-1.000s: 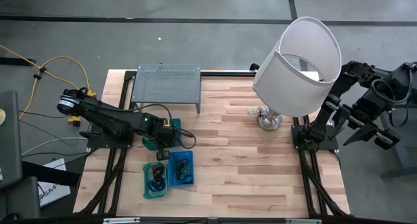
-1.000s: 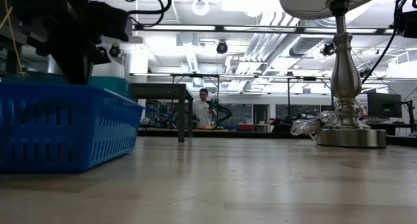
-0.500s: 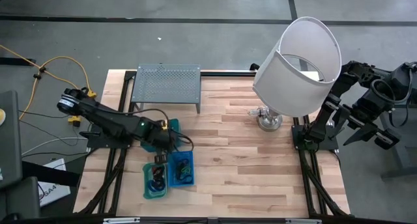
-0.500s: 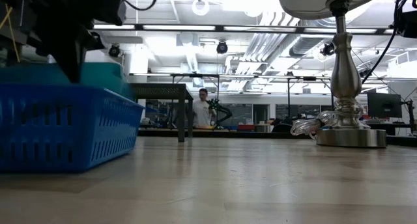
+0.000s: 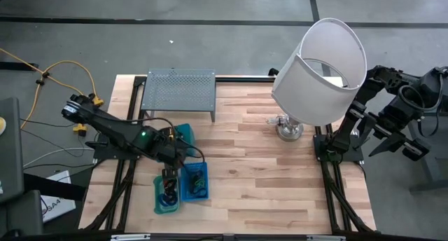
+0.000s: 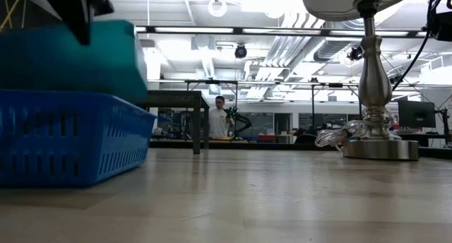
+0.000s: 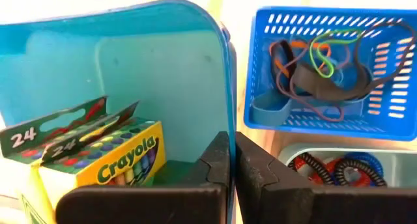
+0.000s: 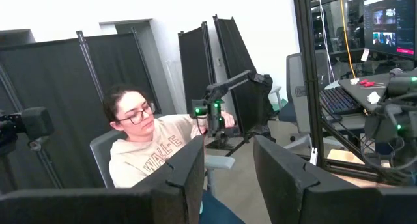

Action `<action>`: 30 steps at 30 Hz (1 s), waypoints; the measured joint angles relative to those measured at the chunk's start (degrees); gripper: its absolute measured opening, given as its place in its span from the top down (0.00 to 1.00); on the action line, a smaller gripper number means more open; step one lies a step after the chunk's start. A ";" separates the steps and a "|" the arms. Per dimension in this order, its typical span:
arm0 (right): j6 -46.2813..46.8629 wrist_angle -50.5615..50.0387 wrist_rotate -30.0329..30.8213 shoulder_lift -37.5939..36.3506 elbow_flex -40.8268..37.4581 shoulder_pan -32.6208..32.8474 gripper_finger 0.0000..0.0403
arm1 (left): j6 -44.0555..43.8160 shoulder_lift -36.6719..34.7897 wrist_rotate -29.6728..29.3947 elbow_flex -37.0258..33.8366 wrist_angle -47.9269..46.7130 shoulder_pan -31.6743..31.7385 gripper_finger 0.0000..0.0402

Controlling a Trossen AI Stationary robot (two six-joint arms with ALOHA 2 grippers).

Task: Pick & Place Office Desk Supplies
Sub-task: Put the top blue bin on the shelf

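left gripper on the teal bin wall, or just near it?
Touching. In the left wrist view the left gripper fingers are shut on the rim of the teal bin, its wall pinched between them with no gap.

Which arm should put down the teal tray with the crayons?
The left. Its gripper is shut on the teal tray wall, beside the blue basket. The right gripper is off the table, open.

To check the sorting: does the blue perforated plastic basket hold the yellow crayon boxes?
No, the blue perforated plastic basket holds rubber bands; the yellow crayon boxes sit in the teal tray.
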 joint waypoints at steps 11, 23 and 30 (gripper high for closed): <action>0.00 0.00 -0.01 0.00 0.01 0.01 0.70 | -4.28 0.00 -1.81 7.68 -6.69 6.42 1.00; 0.00 0.00 -0.01 0.00 0.00 0.01 0.70 | -4.48 0.00 -2.26 19.76 -13.79 32.34 1.00; 0.00 0.00 -0.01 0.01 0.01 0.00 0.70 | -6.02 1.28 0.09 20.81 -13.83 49.93 1.00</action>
